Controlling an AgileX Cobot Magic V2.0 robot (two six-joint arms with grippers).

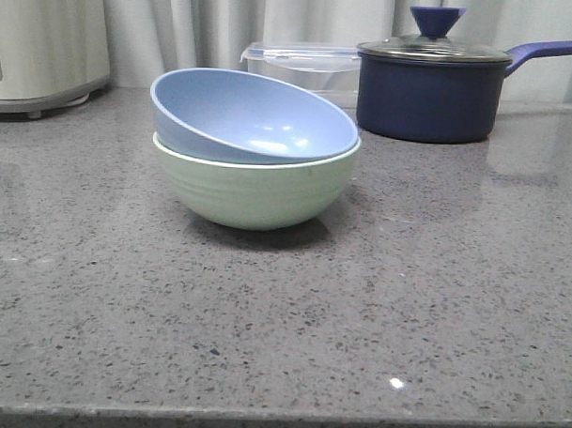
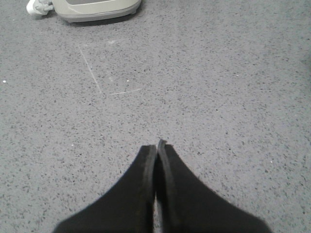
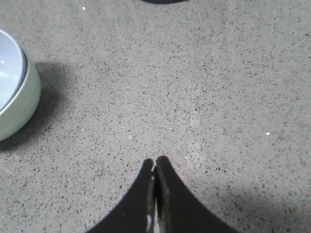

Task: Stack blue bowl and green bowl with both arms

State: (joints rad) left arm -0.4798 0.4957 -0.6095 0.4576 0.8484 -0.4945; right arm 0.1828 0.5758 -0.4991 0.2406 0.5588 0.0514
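The pale blue bowl [image 1: 252, 114] rests tilted inside the mint-green bowl [image 1: 254, 189] at the middle of the grey speckled counter. Neither arm shows in the front view. In the left wrist view my left gripper [image 2: 156, 144] is shut, empty, over bare counter, with no bowl in sight. In the right wrist view my right gripper [image 3: 155, 159] is shut and empty too. The green bowl [image 3: 17, 104] with the blue bowl [image 3: 8, 68] in it sits at that view's left edge, well apart from the fingertips.
A dark navy lidded saucepan [image 1: 432, 83] stands at the back right, a clear lidded container [image 1: 301, 64] behind the bowls, and a white appliance [image 1: 43, 41] at the back left; the appliance base [image 2: 95, 8] shows in the left wrist view. The counter's front edge [image 1: 279, 418] runs along the bottom.
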